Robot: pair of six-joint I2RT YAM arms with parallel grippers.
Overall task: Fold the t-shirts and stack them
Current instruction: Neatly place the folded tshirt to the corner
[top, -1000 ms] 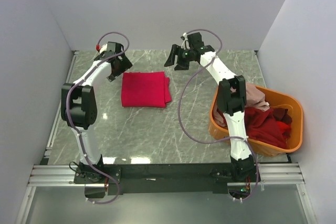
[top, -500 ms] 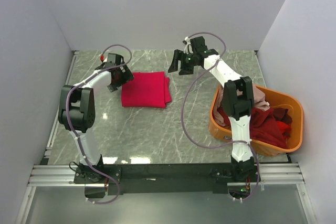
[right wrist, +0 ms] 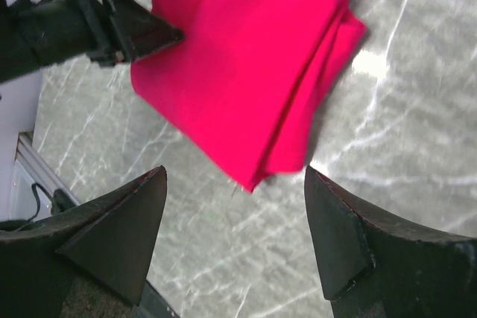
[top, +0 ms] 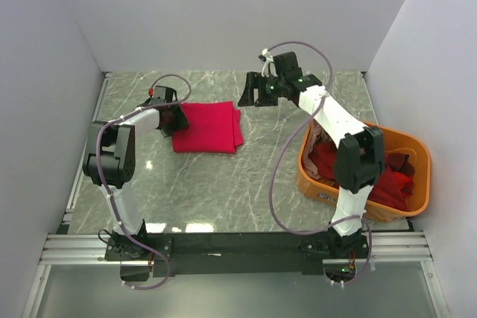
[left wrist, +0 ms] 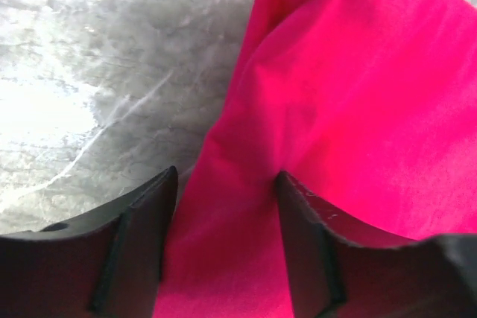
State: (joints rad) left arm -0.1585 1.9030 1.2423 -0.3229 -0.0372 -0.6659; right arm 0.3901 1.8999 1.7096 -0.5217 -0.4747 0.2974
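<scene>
Fingers (left wrist: 141, 229) of the left end effector (top: 173, 117) stand apart at the left edge of the folded crimson-pink t-shirt (top: 206, 126), low over the marble-patterned bench (top: 223, 184). In the left wrist view the two dark fingers straddle that edge. One is over bare stone just left of the shirt and the other over the cloth, with a soft ridge of fabric (left wrist: 223, 206) showing in the gap. The end effector is released, and the cloth is not pinched between its fingers.

The folded t-shirt lies flat on the bench as a neat rectangle, its layered edges showing along its right side (right wrist: 328, 57). It sits left of the bench's middle, toward the far side.

Beyond the shirt's far right corner hangs the right end effector (top: 253, 93), clear of the cloth. Its fingers are spread wide and released, with nothing between them; the right wrist view looks down past them onto the shirt's corner (right wrist: 257, 173) and bare stone.

Well to the right of the shirt, at the bench's right edge, an orange basket (top: 317, 186) holds a heap of dark red shirts (top: 391, 180), partly hidden by the right arm.
</scene>
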